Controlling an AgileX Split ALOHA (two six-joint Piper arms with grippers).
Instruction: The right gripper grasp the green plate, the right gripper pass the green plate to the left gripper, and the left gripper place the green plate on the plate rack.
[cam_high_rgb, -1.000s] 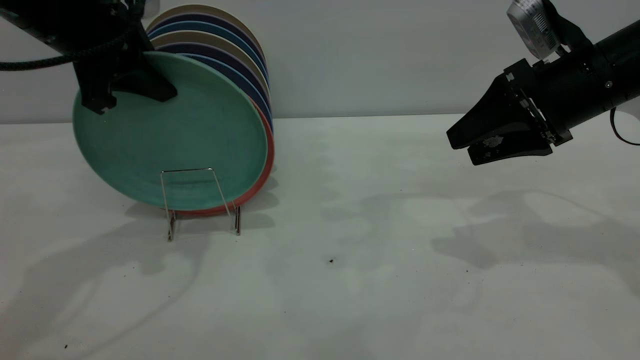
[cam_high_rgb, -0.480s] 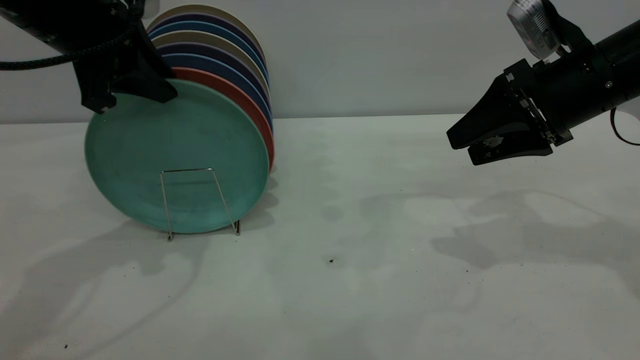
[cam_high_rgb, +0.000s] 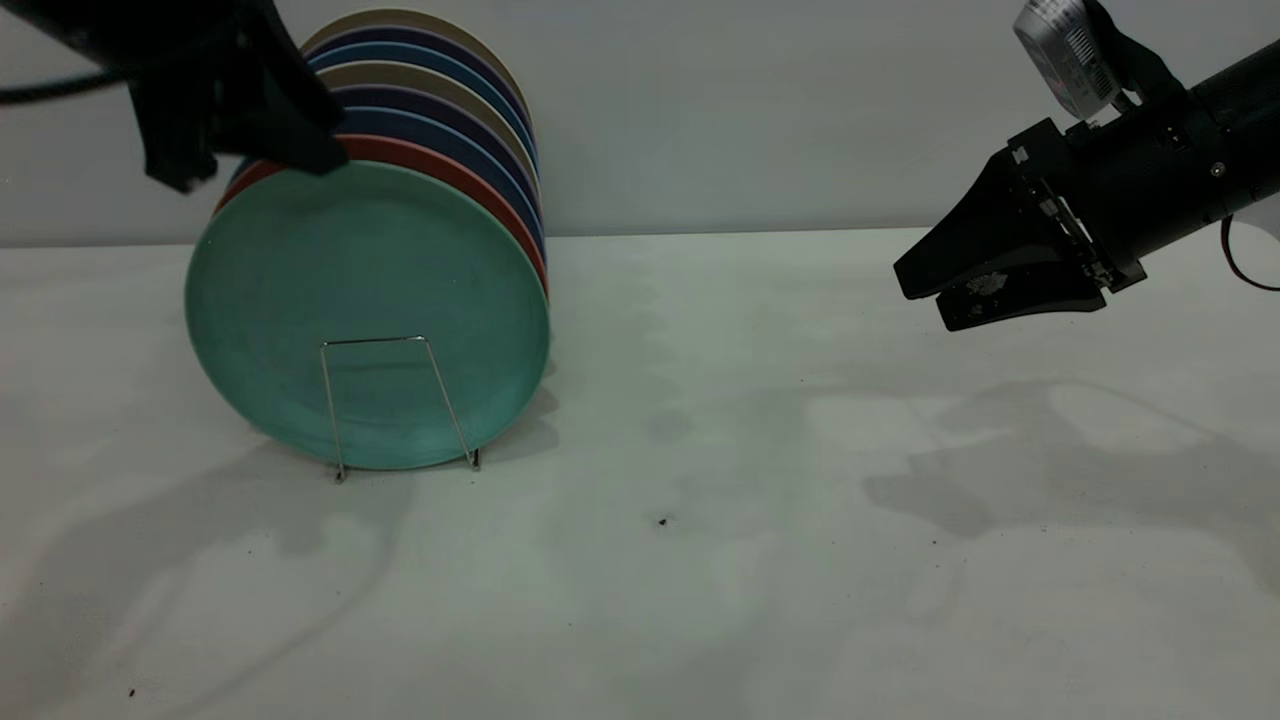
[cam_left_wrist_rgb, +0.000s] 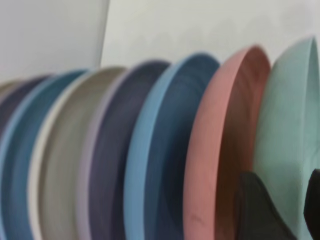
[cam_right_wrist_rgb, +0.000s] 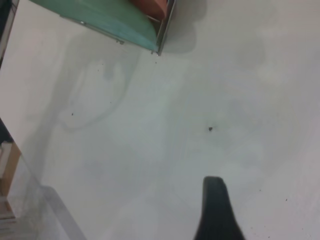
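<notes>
The green plate (cam_high_rgb: 370, 310) stands on edge in the front slot of the plate rack (cam_high_rgb: 375, 341), leaning back against the pink plate (cam_high_rgb: 420, 155). My left gripper (cam_high_rgb: 245, 150) is at the plate's top rim. In the left wrist view this gripper (cam_left_wrist_rgb: 287, 210) is open, with one finger (cam_left_wrist_rgb: 257, 210) between the pink plate (cam_left_wrist_rgb: 220, 150) and the green plate (cam_left_wrist_rgb: 290, 125) and the other on the green plate's far side, both loose of it. My right gripper (cam_high_rgb: 920, 298) hovers open and empty at the far right, above the table.
Behind the pink plate stand several blue, purple and beige plates (cam_high_rgb: 440, 90) in the same rack. The right wrist view shows the green plate's lower edge (cam_right_wrist_rgb: 110, 20), the rack's foot (cam_right_wrist_rgb: 165, 30) and bare white table (cam_high_rgb: 760, 520).
The green plate dropped from the left gripper's hold into the rack and settled upright to the right. The left gripper rose slightly off the rim. The right arm has not moved.
</notes>
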